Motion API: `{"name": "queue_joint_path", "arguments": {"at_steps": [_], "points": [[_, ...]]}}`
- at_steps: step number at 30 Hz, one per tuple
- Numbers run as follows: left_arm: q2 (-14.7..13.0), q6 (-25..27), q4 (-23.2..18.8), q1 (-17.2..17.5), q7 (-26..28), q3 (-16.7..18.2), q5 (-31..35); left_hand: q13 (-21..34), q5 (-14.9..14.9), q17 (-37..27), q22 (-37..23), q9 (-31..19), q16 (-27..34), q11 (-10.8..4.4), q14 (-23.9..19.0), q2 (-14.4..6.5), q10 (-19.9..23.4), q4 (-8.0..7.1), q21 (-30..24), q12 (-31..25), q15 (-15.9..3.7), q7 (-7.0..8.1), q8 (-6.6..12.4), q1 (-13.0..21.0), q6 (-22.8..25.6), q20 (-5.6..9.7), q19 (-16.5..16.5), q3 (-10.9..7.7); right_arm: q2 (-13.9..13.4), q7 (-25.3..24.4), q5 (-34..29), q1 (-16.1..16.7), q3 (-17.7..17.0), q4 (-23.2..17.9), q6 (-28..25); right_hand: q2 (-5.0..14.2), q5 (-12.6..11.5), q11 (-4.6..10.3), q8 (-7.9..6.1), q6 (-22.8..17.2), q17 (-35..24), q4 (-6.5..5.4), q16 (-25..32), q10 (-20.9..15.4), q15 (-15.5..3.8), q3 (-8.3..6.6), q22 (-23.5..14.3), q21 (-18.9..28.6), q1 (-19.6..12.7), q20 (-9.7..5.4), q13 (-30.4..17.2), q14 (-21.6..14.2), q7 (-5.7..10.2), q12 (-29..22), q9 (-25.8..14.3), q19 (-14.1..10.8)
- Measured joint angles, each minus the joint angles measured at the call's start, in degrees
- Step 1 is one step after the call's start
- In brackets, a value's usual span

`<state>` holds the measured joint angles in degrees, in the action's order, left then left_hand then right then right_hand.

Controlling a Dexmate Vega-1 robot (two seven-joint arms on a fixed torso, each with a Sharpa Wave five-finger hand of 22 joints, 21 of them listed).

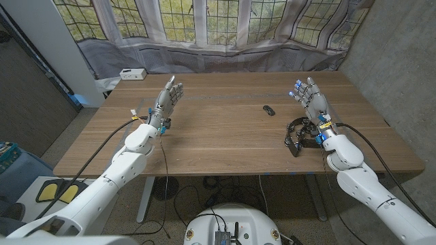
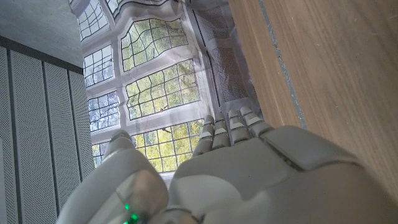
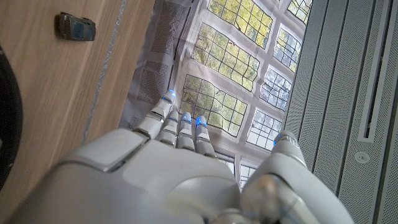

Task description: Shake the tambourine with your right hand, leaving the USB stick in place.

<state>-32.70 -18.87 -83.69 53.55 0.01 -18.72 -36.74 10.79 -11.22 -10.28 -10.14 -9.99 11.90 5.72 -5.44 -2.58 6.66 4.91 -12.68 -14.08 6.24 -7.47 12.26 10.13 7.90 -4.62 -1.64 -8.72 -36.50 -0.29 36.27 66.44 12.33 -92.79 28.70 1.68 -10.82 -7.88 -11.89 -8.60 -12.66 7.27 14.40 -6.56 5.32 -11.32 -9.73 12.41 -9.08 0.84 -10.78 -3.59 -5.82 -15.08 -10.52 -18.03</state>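
A black tambourine lies on the wooden table at the right, partly hidden behind my right wrist; its dark rim shows in the right wrist view. My right hand stands just beyond and above it, fingers straight and apart, holding nothing. A small dark USB stick lies left of that hand, also visible as USB stick. My left hand stands open over the table's left side, fingers extended. The palms of the right hand and the left hand show in the wrist views.
A small white box sits at the table's far left corner. A curtain printed with windows hangs behind the table. Cables run along both arms.
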Motion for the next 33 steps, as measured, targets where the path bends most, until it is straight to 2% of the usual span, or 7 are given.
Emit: {"name": "queue_joint_path", "arguments": {"at_steps": [19,33], "points": [[0.70,0.70,0.68,-1.17,0.44,-0.60,0.35,0.28,-0.01,0.01,0.00,0.00,-0.25,0.00,0.01,-0.29,0.00,-0.01,0.47,0.00,0.00,0.21,-0.28,0.29,0.20,-0.29,0.29,0.00,-2.15,-1.19,-0.96,3.60,-2.75,-2.42,0.30,0.23,0.00,-0.11,0.24,0.00,0.00,0.00,0.00,-0.51,0.31,0.00,0.00,0.00,-0.22,0.30,-0.29,-0.30,0.00,0.00,0.00,-0.31],[1.56,0.71,2.61,-2.59,-0.59,-1.26,0.33,0.28,-0.01,0.01,0.00,0.00,-0.46,0.00,0.01,-0.29,0.00,-0.01,0.47,0.40,0.00,0.21,-0.28,0.29,0.19,-0.29,0.29,0.00,-3.16,-2.41,-1.67,7.71,-5.56,-5.21,0.52,0.23,0.00,0.00,0.24,-0.20,0.01,0.00,-0.22,-0.83,0.29,0.00,0.00,0.00,-0.22,0.09,-0.28,-0.73,0.20,0.00,0.00,-0.51]]}}
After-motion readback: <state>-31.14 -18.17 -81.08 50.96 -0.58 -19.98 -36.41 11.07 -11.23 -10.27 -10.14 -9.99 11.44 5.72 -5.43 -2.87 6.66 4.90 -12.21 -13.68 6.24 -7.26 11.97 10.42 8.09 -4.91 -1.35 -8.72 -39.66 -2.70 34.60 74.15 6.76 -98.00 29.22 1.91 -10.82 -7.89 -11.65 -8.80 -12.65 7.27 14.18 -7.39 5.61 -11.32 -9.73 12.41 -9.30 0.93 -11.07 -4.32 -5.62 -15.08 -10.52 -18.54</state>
